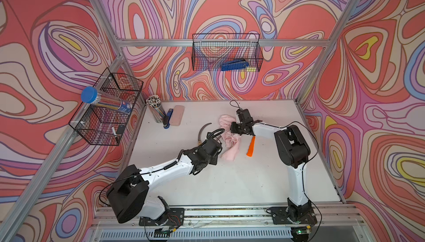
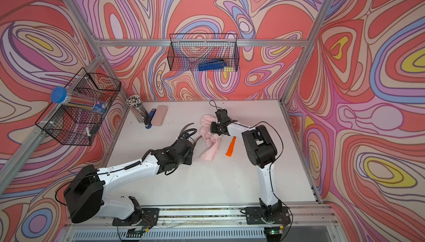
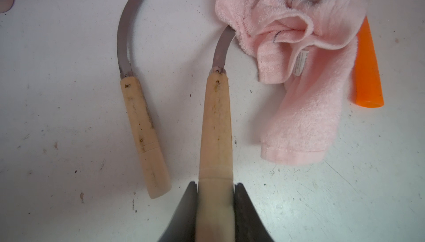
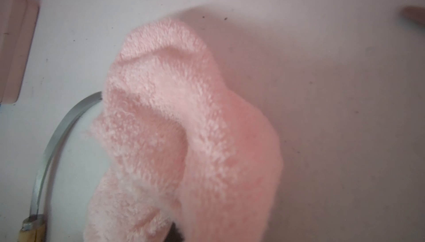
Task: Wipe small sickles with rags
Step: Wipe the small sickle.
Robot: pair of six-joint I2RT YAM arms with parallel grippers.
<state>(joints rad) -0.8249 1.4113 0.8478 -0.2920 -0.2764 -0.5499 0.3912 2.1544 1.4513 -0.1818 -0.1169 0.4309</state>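
My left gripper is shut on the pale wooden handle of a small sickle; the tip of its grey curved blade is hidden under the pale pink rag. A second wooden-handled sickle lies loose beside it. Only the orange handle and the blade tip of a third show, past the rag. My right gripper is shut on the bunched upper part of the rag, and in the right wrist view the rag covers its jaws. In both top views the left gripper sits just left of the rag.
At the table's back left stand a cup of pencils, a blue stapler and a rigid pink case. Wire baskets hang on the left wall and the back wall.
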